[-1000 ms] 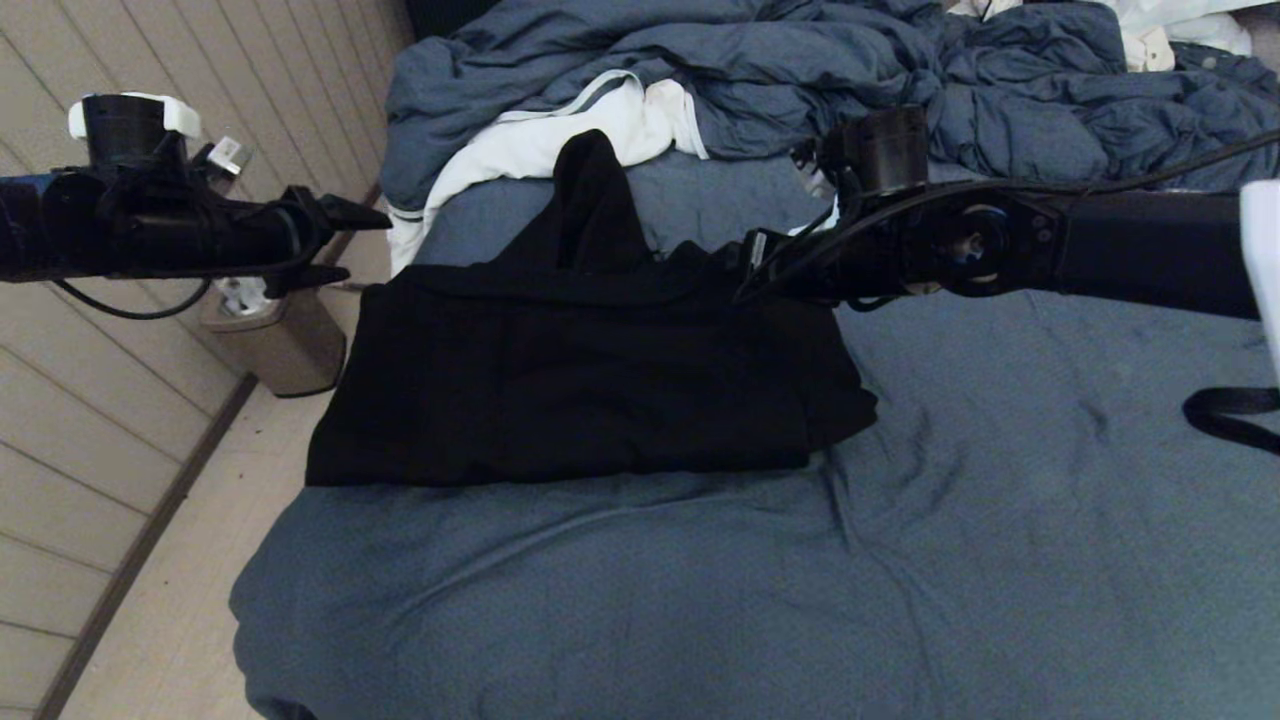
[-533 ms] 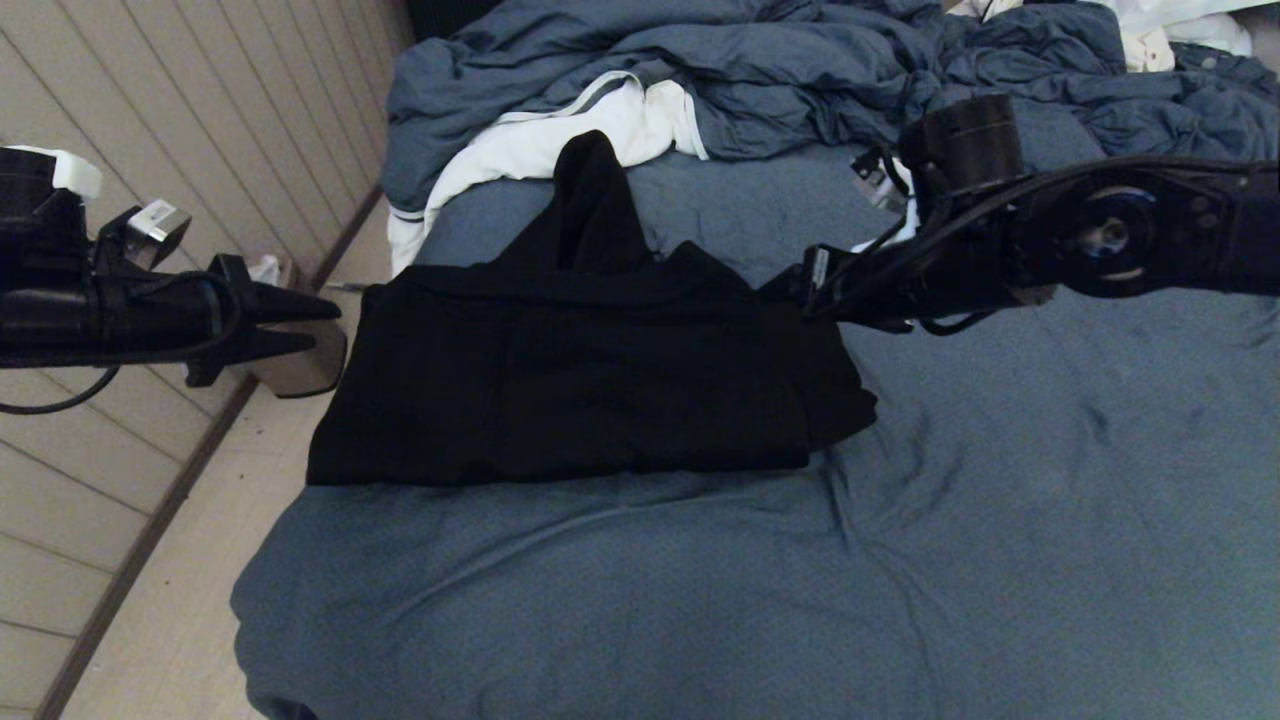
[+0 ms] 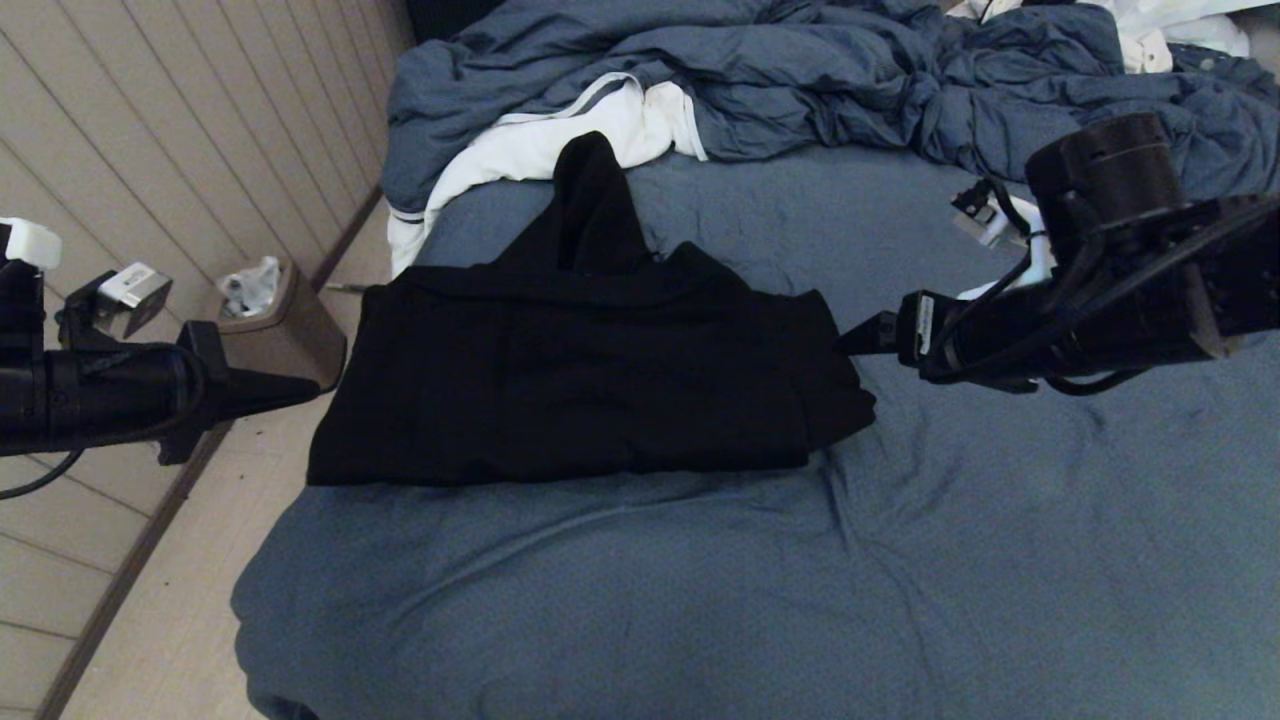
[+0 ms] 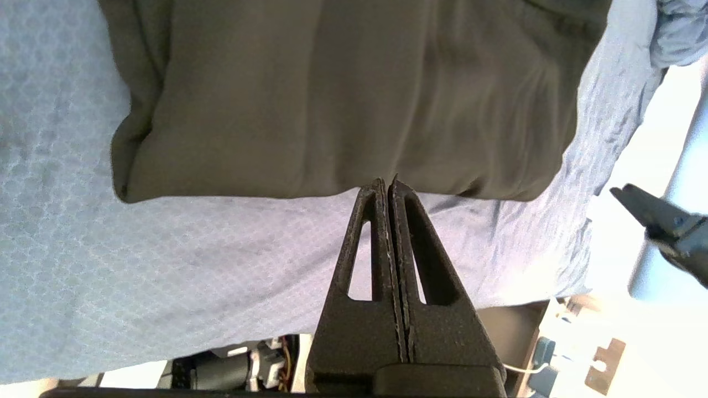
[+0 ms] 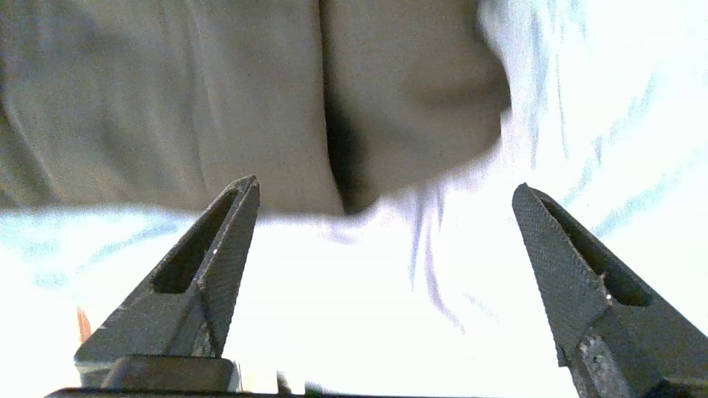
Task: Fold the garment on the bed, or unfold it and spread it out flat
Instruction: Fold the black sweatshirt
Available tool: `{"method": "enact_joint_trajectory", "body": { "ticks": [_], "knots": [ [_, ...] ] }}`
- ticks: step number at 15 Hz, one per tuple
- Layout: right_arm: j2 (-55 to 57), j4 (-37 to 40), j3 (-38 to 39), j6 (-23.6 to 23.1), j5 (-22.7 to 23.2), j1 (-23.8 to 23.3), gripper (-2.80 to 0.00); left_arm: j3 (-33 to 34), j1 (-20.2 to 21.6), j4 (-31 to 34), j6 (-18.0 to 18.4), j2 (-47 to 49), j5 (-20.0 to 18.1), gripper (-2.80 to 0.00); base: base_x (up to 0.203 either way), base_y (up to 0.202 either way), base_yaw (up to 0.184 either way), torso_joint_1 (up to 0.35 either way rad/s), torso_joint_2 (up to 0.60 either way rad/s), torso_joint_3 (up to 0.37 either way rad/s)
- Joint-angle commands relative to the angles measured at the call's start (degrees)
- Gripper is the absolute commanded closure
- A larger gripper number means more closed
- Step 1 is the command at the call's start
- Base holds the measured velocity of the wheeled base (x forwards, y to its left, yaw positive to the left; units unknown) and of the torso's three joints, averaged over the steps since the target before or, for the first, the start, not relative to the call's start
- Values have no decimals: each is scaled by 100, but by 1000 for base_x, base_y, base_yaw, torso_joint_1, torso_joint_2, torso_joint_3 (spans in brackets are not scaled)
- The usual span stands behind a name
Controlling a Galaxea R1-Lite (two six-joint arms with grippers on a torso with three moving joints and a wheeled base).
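The black garment (image 3: 580, 380) lies folded into a rough rectangle on the slate-blue bed (image 3: 700, 600), its hood pointing toward the far side. My left gripper (image 3: 310, 387) hovers off the bed's left edge, over the floor, just short of the garment (image 4: 343, 94); its jaws are shut with nothing between them (image 4: 386, 185). My right gripper (image 3: 850, 343) hangs above the sheet beside the garment's right edge, clear of the cloth. In the right wrist view its fingers (image 5: 232, 232) stand wide apart around bare sheet, with the garment (image 5: 221, 99) ahead of them.
A rumpled blue-grey duvet (image 3: 800, 80) is heaped along the far side of the bed, with a white cloth (image 3: 560, 140) beside the hood. A waste bin (image 3: 270, 330) stands on the floor by the panelled wall (image 3: 120, 150), left of the bed.
Both arms have pulled back from the garment, the left one outward and nearer, the right one rightward and lower. The left jaws have closed from wide open. The garment has not moved.
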Motion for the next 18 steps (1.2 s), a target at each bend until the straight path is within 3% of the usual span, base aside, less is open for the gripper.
{"method": "enact_joint_trajectory", "body": {
  "ticks": [1, 4, 11, 12, 14, 17, 18],
  "knots": [
    [-201, 225, 53, 16, 3, -9, -280, 279, 22, -280, -19, 53, -29, 0, 0, 0, 0, 0, 0, 0],
    [-314, 330, 98, -9, 3, 0, -280, 813, 110, -735, -19, -57, -79, 0, 0, 0, 0, 0, 0, 0],
    [-416, 423, 314, -240, -8, 390, -280, 1098, 116, -782, -146, -457, -239, 0, 0, 0, 0, 0, 0, 0],
    [-510, 425, 327, -232, -37, 403, 0, 1108, 113, -779, -229, -474, -276, 0, 0, 0, 0, 0, 0, 0],
    [-838, 428, 439, -222, -35, 471, 0, 1174, 116, -787, -266, -596, -585, 0, 0, 0, 0, 0, 0, 0],
    [-937, 427, 907, -172, 85, 501, 0, 1206, 113, -827, -238, -425, -629, 0, 0, 0, 0, 0, 0, 0],
    [-966, 403, 1121, -141, 318, 497, 0, 1199, 113, -870, -245, -236, -641, 0, 0, 0, 0, 0, 0, 0]
  ]
}}
